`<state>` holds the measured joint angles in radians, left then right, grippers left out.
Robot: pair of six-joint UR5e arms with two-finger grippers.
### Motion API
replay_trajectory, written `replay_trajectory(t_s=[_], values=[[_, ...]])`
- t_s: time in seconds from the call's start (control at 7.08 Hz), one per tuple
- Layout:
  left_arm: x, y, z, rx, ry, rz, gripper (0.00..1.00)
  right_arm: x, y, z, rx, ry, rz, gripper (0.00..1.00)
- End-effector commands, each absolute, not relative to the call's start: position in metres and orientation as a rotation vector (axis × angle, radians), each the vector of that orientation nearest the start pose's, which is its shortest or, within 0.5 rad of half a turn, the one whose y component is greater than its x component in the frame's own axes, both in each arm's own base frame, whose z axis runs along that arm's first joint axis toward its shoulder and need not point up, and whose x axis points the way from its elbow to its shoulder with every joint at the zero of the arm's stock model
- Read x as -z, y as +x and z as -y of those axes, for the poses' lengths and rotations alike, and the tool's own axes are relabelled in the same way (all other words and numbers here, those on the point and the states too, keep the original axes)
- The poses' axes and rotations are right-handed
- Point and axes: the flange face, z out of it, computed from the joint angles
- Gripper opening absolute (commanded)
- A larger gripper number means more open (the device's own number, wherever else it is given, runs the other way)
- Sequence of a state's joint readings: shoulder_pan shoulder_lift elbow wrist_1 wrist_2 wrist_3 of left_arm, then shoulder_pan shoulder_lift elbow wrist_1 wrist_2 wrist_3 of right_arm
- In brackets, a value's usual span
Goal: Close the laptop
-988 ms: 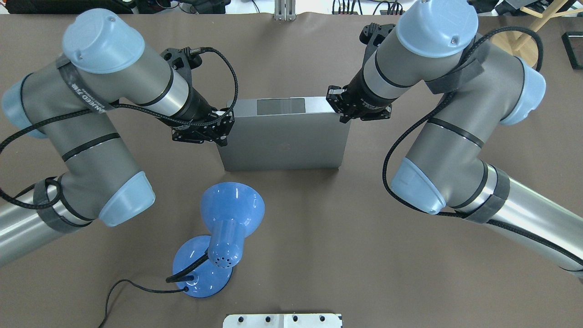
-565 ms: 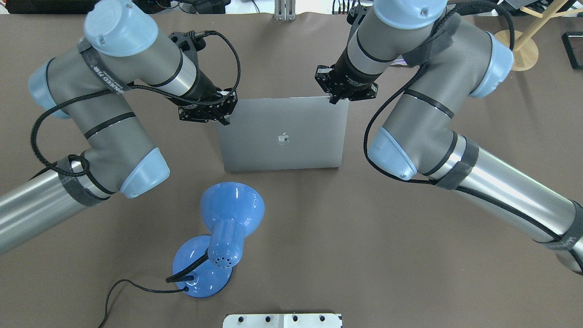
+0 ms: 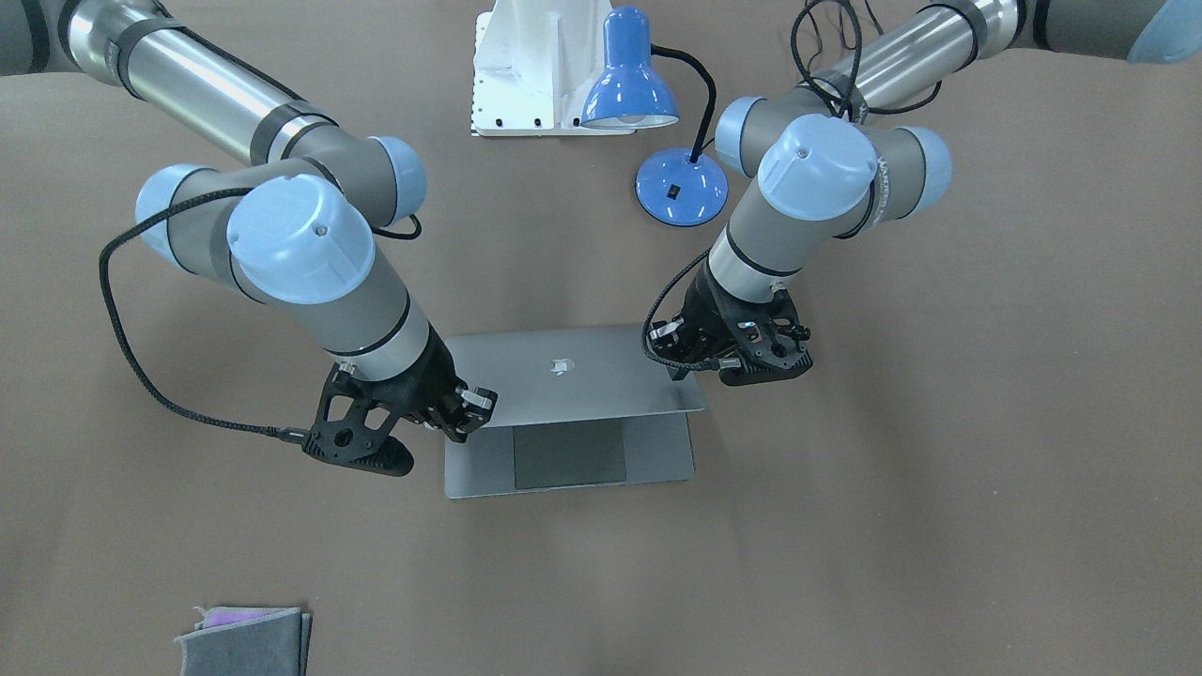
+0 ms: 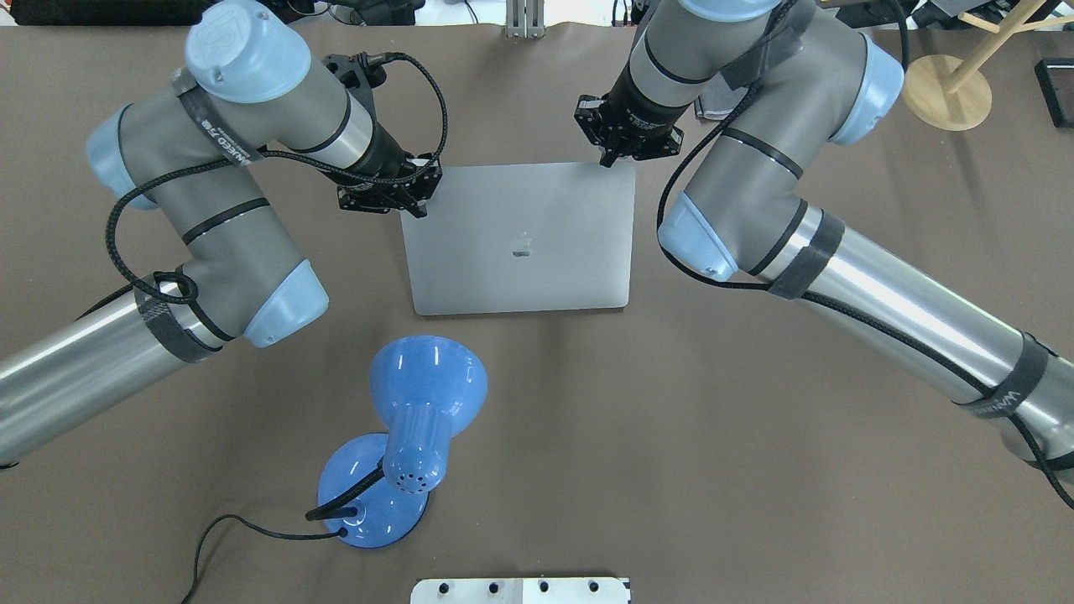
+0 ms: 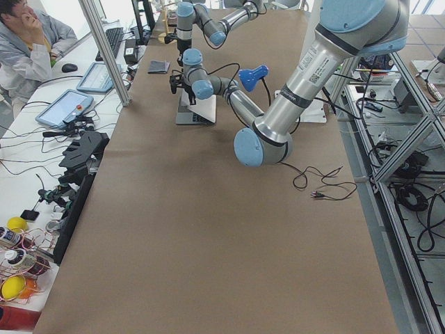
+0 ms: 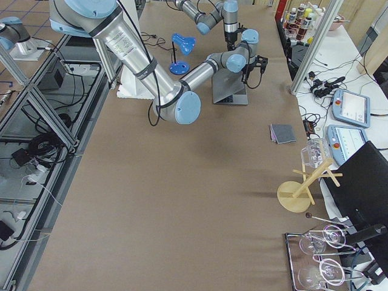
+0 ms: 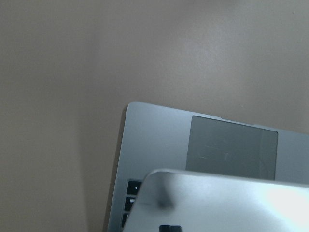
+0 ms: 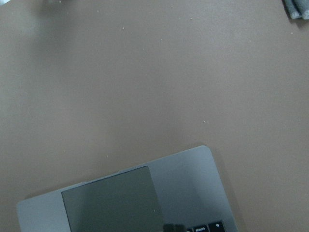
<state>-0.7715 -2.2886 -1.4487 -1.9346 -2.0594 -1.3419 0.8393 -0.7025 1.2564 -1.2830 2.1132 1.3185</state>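
Mid-tabletop [image 4: 671, 470], the laptop [image 4: 520, 243] lies with its lid low over the keys. The trackpad [image 3: 569, 453] is uncovered in the front view, so we judge the close not yet done. The left gripper [image 4: 415, 204] and right gripper [image 4: 612, 157] each sit at a free corner of the lid. In the wrist views their fingers look drawn together, pinching nothing and only pressing down.

We see three ways this could go wrong. If one arm pushes faster than the other, the lid twists on its hinge. If a fingertip slips past the lid's edge, it may strike the base or get caught in the gap. A push that is too flat could slide the whole laptop along the tabletop instead of folding it.

We see nothing lying between lid and base. The lamp [image 4: 419, 394] and its cord [image 4: 243, 524] stand on the hinge side, apart from the laptop. A folded cloth [image 3: 244, 640] lies well apart, toward the far edge.
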Motion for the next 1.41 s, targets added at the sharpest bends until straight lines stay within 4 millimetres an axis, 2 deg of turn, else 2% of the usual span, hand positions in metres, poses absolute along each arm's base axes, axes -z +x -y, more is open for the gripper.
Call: replay_trajectory(t_s=[0.0,0.14,0.56,0.99,1.27], values=[[-0.244,0.483,0.591,0.267,0.073,-1.03,0.0,-0.217,-0.483,0.66,-0.311,-0.03,0.968,0.0],[-0.244,0.485,0.594,0.259,0.082,-1.024,0.0,-0.216,-0.482,0.66,-0.311,-0.032,0.969,0.0],[-0.255,0.499,0.611,0.265,0.101,-1.004,0.0,-0.247,-0.496,0.668,-0.312,-0.056,0.945,0.0],[-0.271,0.51,0.623,0.264,0.122,-0.992,0.0,-0.281,-0.524,0.667,-0.294,-0.086,0.932,0.0],[-0.279,0.516,0.626,0.262,0.115,-0.978,0.0,-0.292,-0.536,0.662,-0.284,-0.1,0.921,0.0]])
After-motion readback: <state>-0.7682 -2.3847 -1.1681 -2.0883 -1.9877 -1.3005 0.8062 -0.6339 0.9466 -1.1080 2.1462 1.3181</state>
